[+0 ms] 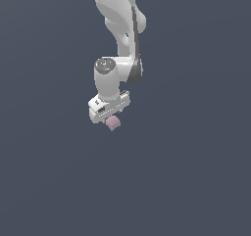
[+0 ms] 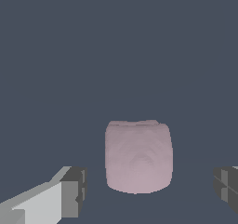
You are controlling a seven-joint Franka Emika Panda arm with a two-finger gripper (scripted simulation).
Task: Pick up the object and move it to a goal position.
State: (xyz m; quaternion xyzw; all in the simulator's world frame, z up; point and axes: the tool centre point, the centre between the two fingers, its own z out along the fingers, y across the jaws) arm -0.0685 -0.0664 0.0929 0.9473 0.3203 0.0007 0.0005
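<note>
A pale pink block sits directly beneath the Franka arm's white gripper, centred between its wide-spread fingers with clear gaps on both sides, apparently awaiting a straight closing grasp.

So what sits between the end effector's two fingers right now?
The pale pink lump lies between the fingers, with open gaps on both sides, so they are not touching it. The wrist view shows this; the exterior view hides the fingers.
</note>
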